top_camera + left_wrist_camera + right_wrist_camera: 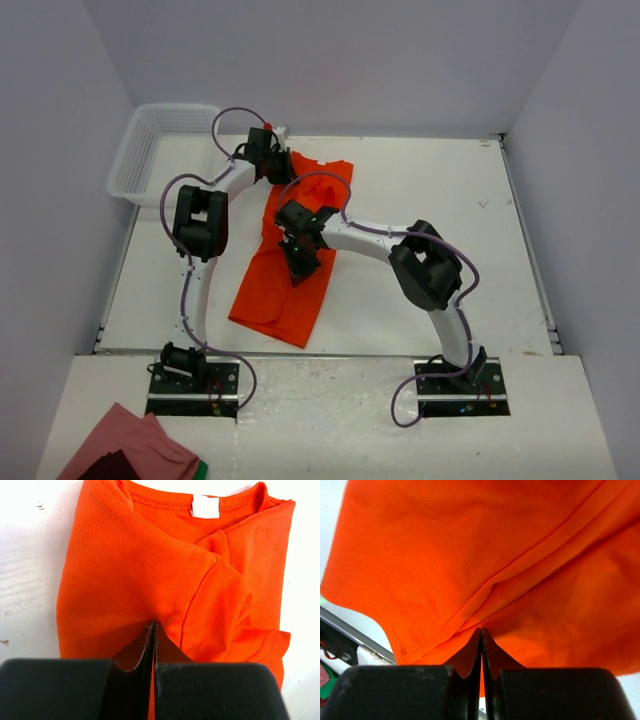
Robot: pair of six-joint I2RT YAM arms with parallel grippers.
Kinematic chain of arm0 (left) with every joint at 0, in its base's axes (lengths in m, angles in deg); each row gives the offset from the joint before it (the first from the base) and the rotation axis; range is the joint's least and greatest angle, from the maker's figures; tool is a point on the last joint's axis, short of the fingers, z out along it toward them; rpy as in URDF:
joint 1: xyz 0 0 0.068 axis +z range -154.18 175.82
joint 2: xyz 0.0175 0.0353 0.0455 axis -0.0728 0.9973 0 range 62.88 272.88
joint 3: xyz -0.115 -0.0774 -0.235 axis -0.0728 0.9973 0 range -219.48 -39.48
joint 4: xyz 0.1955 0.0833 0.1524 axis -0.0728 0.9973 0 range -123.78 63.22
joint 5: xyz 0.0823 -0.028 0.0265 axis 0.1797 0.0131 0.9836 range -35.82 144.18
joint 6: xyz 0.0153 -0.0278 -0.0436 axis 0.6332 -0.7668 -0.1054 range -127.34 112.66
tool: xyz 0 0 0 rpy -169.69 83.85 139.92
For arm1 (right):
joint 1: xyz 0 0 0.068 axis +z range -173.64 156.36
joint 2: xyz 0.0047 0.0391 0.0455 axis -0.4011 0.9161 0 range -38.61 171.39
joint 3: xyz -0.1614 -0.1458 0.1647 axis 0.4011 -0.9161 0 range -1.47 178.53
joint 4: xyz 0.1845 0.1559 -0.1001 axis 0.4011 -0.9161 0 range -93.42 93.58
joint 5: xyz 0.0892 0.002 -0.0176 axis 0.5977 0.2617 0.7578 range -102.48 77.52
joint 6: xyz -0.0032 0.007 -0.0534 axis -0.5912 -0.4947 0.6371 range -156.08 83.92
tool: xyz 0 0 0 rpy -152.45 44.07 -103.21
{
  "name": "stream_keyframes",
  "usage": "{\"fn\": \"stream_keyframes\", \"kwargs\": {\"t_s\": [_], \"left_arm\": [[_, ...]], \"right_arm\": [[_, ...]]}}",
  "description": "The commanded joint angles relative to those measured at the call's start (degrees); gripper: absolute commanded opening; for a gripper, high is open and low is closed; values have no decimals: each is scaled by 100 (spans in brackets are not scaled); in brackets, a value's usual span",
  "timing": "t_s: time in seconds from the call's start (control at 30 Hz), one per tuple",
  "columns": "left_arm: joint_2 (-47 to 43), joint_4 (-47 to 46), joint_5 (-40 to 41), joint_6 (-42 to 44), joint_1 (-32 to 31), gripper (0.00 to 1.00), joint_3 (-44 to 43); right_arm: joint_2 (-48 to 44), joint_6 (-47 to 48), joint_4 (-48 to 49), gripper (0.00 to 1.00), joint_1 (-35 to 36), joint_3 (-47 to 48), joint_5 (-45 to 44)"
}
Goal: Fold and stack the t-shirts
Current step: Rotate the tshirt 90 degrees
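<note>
An orange-red t-shirt (pixel 285 285) lies folded lengthwise in a long strip down the middle of the white table. Its collar end with a white label (pixel 205 506) is at the far end. My left gripper (pixel 274 168) is shut on the shirt's fabric near the collar end (pixel 153 624). My right gripper (pixel 300 262) is shut on the shirt's fabric at mid-length (pixel 482 630), beside a hem seam. The fabric lies mostly smooth at both sets of jaws.
A white mesh basket (pixel 160 150) stands at the table's far left corner. A dark pink cloth (pixel 125 450) lies on the near platform at the bottom left. The table's near edge (pixel 330 352) runs just below the shirt's lower end.
</note>
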Motion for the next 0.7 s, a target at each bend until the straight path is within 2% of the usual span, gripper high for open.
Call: {"fn": "stream_keyframes", "kwargs": {"t_s": [0.0,0.27,0.67], "left_arm": [[-225,199,141,20,-39,0,244],[-497,182,386,-85,5,0,823],[-1007,-64,597,-323,49,0,1738]], "right_arm": [[41,-27,153,0,17,191,100],[147,-203,417,0,34,-317,179],[-538,-835,1199,0,122,-2356,39]]}}
